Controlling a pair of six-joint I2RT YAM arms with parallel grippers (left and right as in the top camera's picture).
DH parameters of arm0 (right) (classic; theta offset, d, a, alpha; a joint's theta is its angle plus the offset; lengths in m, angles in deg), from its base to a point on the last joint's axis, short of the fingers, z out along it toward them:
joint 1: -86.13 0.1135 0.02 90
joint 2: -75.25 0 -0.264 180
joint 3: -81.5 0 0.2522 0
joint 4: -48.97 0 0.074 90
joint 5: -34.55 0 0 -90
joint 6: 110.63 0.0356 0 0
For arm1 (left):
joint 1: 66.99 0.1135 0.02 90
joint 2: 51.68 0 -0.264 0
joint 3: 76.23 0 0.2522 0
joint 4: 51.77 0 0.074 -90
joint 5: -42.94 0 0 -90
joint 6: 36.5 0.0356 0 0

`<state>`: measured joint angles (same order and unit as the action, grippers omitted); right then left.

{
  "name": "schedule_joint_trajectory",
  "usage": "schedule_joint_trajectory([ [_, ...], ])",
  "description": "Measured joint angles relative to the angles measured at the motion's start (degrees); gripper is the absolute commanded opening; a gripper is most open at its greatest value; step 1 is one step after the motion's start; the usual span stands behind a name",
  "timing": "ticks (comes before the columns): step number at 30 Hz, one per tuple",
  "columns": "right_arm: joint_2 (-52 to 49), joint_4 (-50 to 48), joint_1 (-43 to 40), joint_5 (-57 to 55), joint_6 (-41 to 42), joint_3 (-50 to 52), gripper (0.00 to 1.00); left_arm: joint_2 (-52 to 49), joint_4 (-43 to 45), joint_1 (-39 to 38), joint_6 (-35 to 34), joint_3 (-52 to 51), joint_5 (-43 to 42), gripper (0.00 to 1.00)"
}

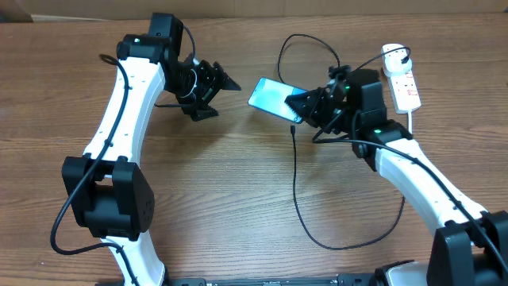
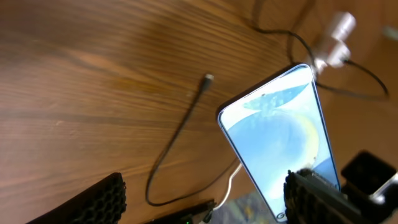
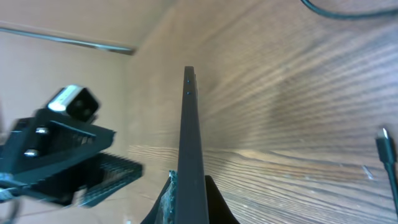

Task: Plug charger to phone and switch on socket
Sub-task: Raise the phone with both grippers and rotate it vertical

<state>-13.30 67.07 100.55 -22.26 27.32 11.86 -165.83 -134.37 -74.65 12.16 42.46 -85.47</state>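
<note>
My right gripper (image 1: 305,103) is shut on the phone (image 1: 272,97) and holds it tilted above the table, with the light blue screen facing the left arm. Seen from the right wrist, the phone (image 3: 189,137) stands edge-on between my right gripper's (image 3: 189,199) fingers. My left gripper (image 1: 218,95) is open just left of the phone, its fingers (image 2: 93,202) spread wide; the phone (image 2: 280,137) fills the right side of its view. The charger's plug tip (image 1: 294,127) lies loose on the wood (image 2: 208,78) below the phone. The white socket (image 1: 403,83) lies at the far right.
The charger's black cable loops across the table toward the front (image 1: 317,234) and back up to a black plug (image 1: 394,56) in the socket. A thick white cord (image 1: 412,119) runs down from the socket beside the right arm.
</note>
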Motion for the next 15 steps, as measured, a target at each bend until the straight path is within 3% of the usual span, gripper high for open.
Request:
schedule_joint_trajectory([
  [8,0.5,-8.3,-0.4,5.4,5.5,0.0,0.04,0.0,2.8,-0.2,7.0,0.0,-9.7,0.81],
  [15,0.5,-14.0,-0.4,5.6,12.9,0.0,0.04,0.0,5.8,-0.2,7.9,0.0,-18.5,0.71],
])
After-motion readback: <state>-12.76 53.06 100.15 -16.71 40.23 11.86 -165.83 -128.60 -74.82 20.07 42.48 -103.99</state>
